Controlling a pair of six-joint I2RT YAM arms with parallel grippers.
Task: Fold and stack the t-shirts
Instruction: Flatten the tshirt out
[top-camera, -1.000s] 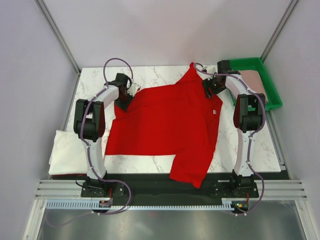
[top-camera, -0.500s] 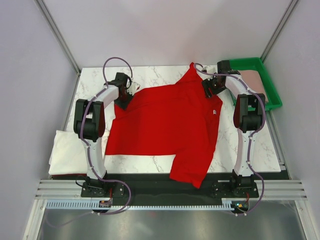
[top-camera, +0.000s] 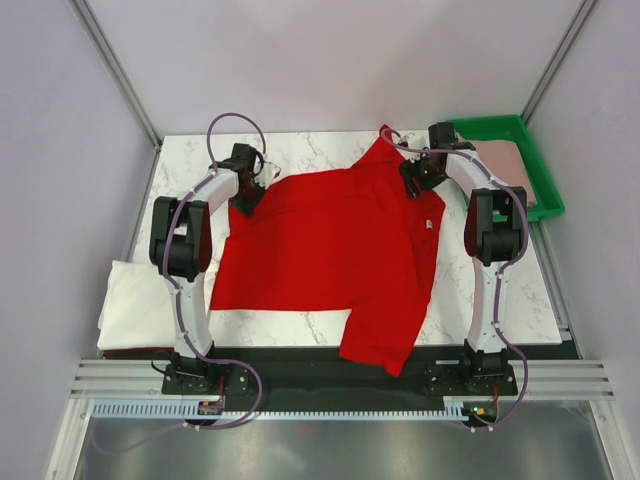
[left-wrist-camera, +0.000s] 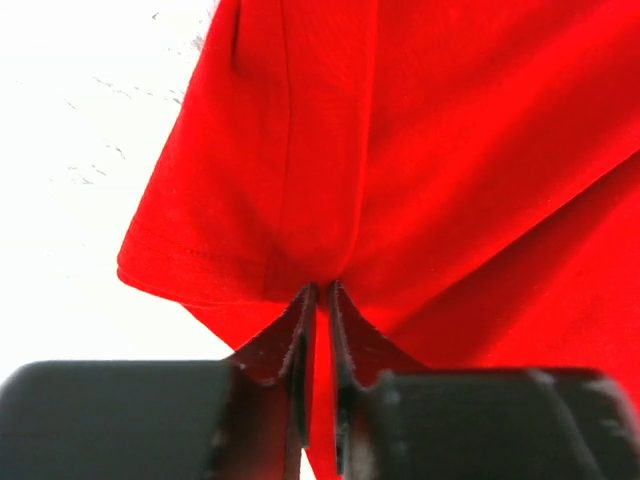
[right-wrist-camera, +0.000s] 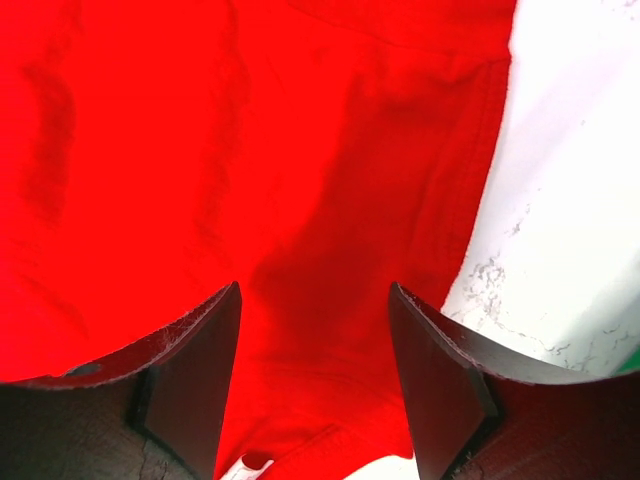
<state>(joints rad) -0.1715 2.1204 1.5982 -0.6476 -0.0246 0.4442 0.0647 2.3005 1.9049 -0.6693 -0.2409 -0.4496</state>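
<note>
The red t-shirt (top-camera: 330, 250) lies spread across the marble surface (top-camera: 300, 150), with one sleeve pointing to the far edge and the other hanging toward the near edge. The white t-shirt (top-camera: 135, 305) sits at the left edge of the surface, and the pink t-shirt (top-camera: 505, 160) rests in the green tray (top-camera: 500, 125) at the far right.

The left hand (left-wrist-camera: 320, 305) is clenched on the far left corner of the red cloth. Its wrist view shows a thin fold pinched between fingers that nearly meet. The right hand (right-wrist-camera: 315, 340) is released, fingers wide apart, poised over the red cloth near the far sleeve with nothing gripped.

The step in hand looks like taking hold of the far side with both hands so it can be folded toward the near edge. To do it well, the right hand should come down until its fingers straddle the cloth, then close on one layer close to the edge, much as the left hand has. A deep bite would likely bunch the cloth.

Both hands should then lift together and level so the far side stays taut between them. An uneven lift would probably drag the cloth askew, leaving a crooked crease. The far sleeve could flop outward, so it is best tucked in as the fold comes over.
</note>
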